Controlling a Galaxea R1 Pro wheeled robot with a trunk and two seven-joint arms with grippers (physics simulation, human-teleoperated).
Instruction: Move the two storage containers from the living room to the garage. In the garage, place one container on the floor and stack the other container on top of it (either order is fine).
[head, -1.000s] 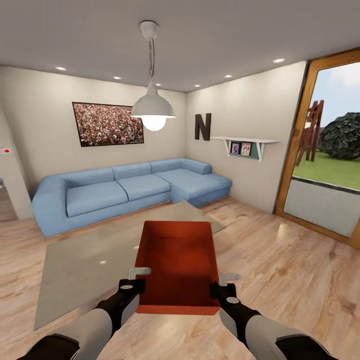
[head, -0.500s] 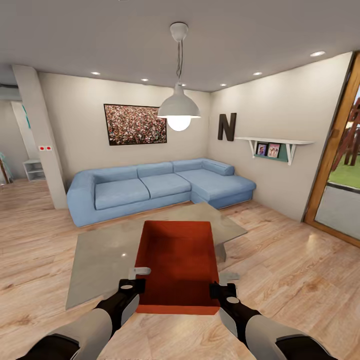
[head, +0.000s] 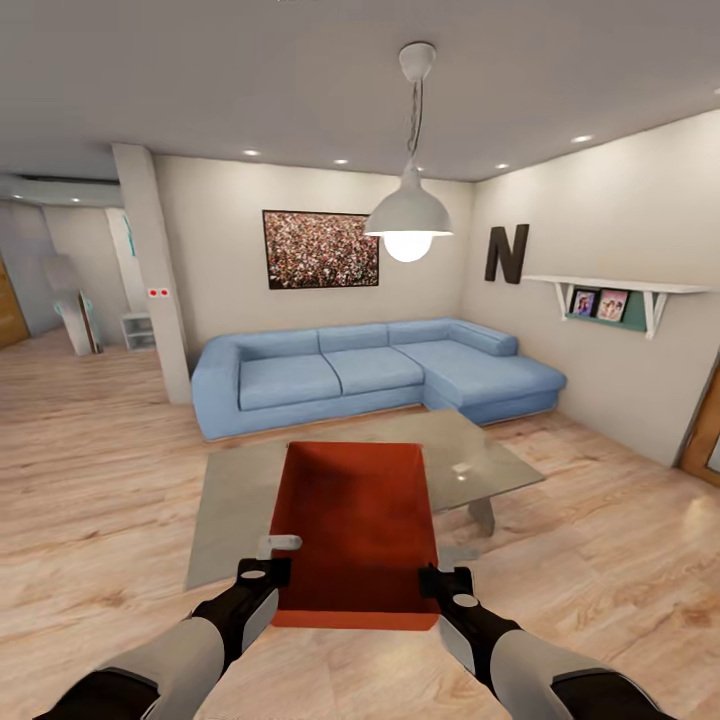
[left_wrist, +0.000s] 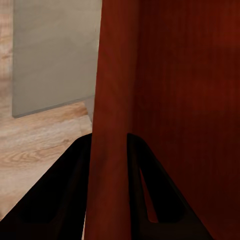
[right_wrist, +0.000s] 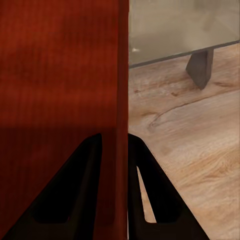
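I hold one orange-red storage container (head: 352, 530) level in front of me, above the light wood planks of the living room. My left gripper (head: 262, 572) is shut on its left wall near the near corner. My right gripper (head: 445, 578) is shut on the right wall. In the left wrist view the fingers (left_wrist: 75, 165) pinch the thin red wall (left_wrist: 170, 100) from both sides of the left gripper (left_wrist: 109, 142). The right wrist view shows the right gripper (right_wrist: 115, 137) pinching the container wall (right_wrist: 60, 65) the same way. The garage is out of view.
A glass coffee table (head: 250, 490) stands just beyond the container, with a blue corner sofa (head: 370, 370) behind it. A pendant lamp (head: 408, 215) hangs above. A white pillar (head: 150, 270) marks an opening at the left. A wall shelf (head: 620, 290) and a wooden door frame (head: 705, 430) are at the right.
The whole view has swung to the left: sofa, table and lamp shifted right in the picture and the pillar and left opening came in. Container and grippers keep the same place before me.
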